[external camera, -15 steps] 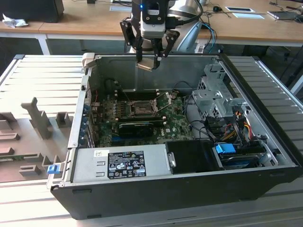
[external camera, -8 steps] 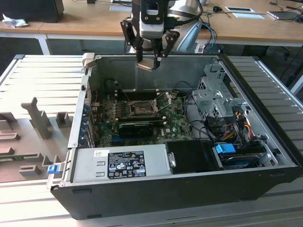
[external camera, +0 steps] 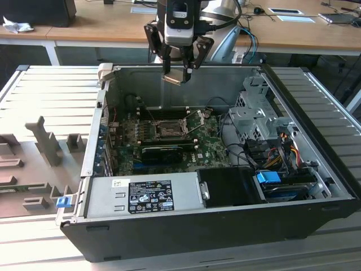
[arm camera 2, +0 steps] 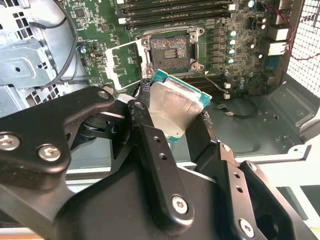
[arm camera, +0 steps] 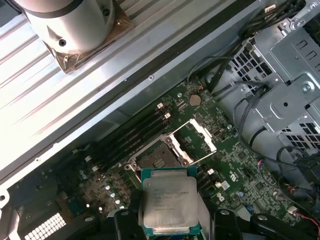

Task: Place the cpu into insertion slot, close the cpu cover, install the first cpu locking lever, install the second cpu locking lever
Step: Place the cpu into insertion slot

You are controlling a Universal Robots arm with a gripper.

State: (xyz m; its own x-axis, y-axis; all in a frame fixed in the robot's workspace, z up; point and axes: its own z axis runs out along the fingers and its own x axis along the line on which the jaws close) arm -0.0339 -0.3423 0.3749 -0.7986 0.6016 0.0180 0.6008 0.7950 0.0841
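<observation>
The cpu (arm camera: 167, 202): dull silver-grey top, teal-green rim (faint dark print across the metal). gripper (arm camera 2: 174, 111): matt black. insertion slot (arm camera 2: 170, 49): dark centre, silvery frame. cpu cover (arm camera 2: 122, 62): bare silver. motherboard (external camera: 208, 144): green, speckled pale. case (external camera: 197, 231): black front.

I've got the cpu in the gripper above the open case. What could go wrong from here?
1. The cpu looks tilted in the gripper and is held only by its edges. It might slip, or meet the insertion slot skewed and harm the contacts.
2. The cpu cover stands open right beside the slot, so the gripper or the chip's edge could catch it on the way down.
</observation>
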